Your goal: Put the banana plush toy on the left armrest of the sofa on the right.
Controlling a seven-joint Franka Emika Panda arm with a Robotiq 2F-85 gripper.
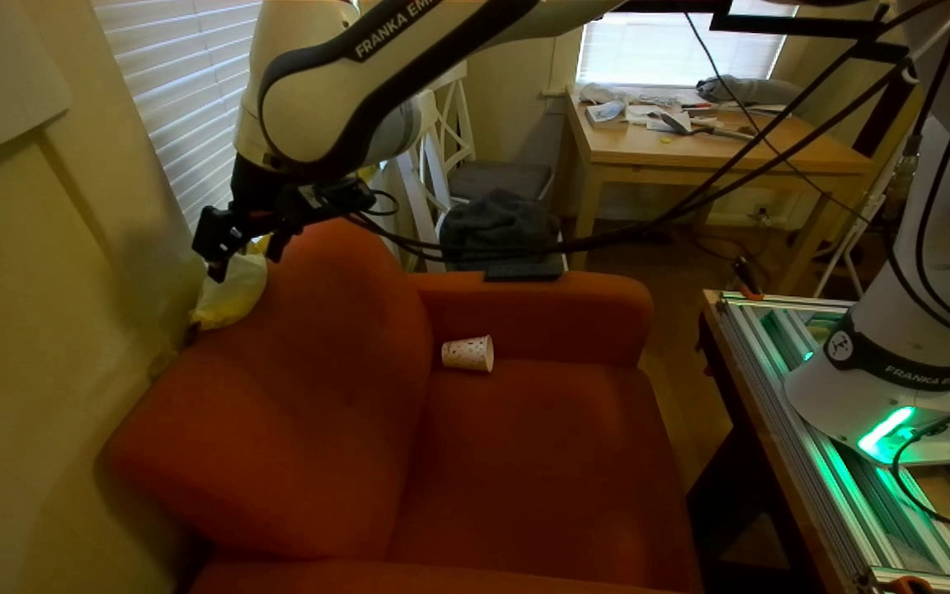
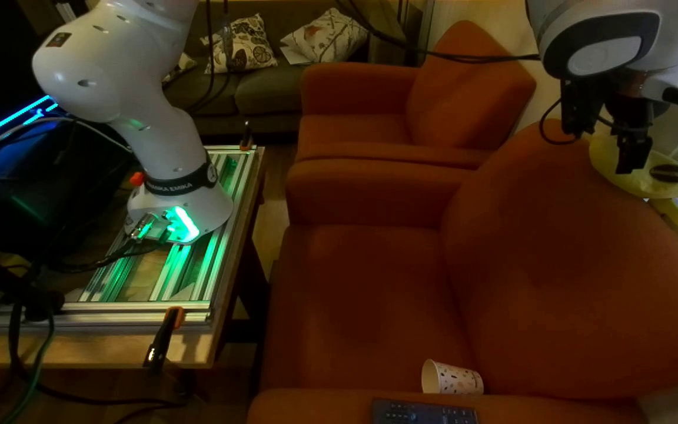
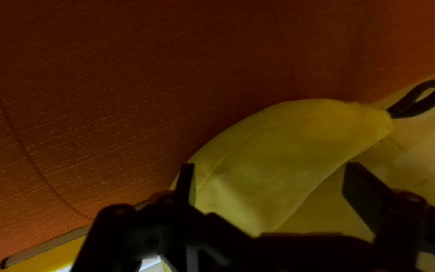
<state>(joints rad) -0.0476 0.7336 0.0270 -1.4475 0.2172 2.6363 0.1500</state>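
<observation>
The yellow banana plush toy (image 1: 232, 295) lies along the top of the orange sofa's backrest (image 1: 318, 396), beside the wall. It also shows in an exterior view (image 2: 645, 187) and in the wrist view (image 3: 278, 151), where its black loop points right. My gripper (image 1: 246, 262) is open right at the toy, also in an exterior view (image 2: 633, 156). In the wrist view the gripper (image 3: 271, 166) has one finger over the toy's edge and one beyond its other edge. I cannot tell whether the fingers touch it. The sofa's armrests show in an exterior view (image 2: 368, 191) (image 2: 315, 406).
A speckled paper cup (image 1: 467, 354) lies on its side on the seat, near the armrest with a dark remote (image 2: 424, 412). A second orange sofa (image 2: 356, 88) stands alongside. The wall (image 1: 38, 346) and window blinds (image 1: 186, 91) are close behind the backrest.
</observation>
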